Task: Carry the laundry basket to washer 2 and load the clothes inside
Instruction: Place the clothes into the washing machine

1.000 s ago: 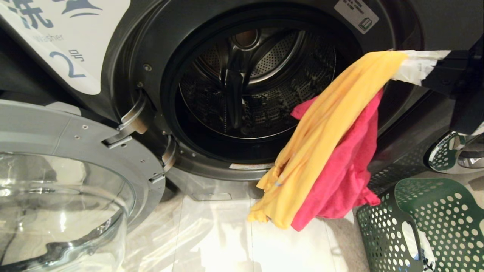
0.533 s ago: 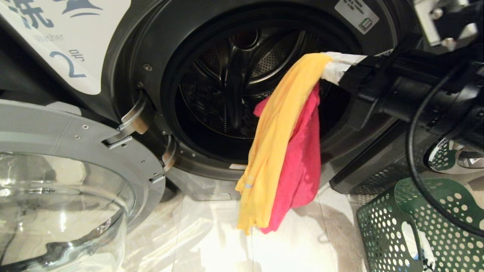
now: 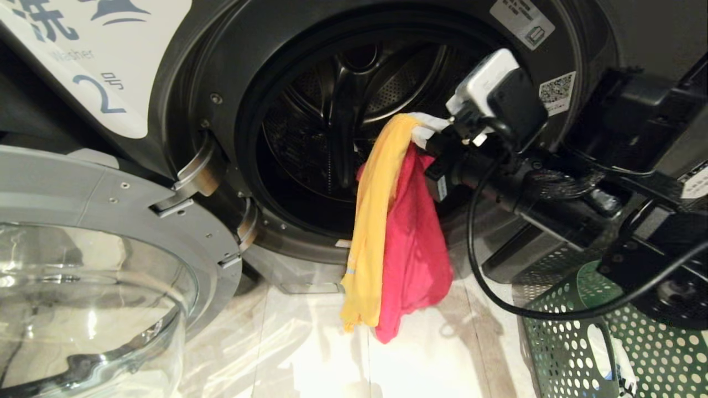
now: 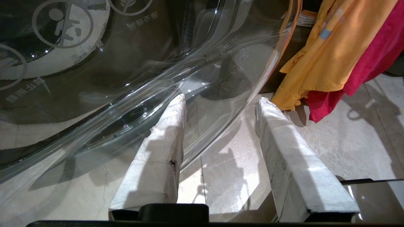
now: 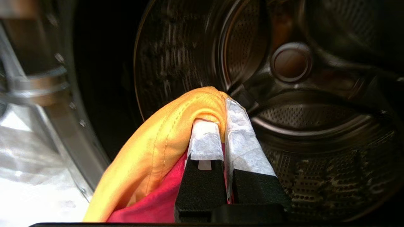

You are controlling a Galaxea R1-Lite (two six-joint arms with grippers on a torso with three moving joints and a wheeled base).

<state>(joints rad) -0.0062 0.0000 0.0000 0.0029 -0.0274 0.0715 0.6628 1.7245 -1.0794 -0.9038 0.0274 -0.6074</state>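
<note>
Currently the right gripper [image 3: 425,132] is at the mouth of washer 2 [image 3: 182,83], jaws pinching the clothes [image 3: 387,221]: yellow-orange garment draped over the fingertips [image 5: 205,138], red-pink one behind it. Both hang in front of the drum opening, at about 6 o'clock from its centre, with their lower ends down past the door sill, above the floor [image 3: 310,354]. The washer door [image 3: 99,221] stands swung open at 8 o'clock. The laundry basket [image 3: 558,342] sits on the floor at 5 o'clock. Left gripper [image 4: 221,104] hangs beside the door glass, jaws spread, empty.
</note>
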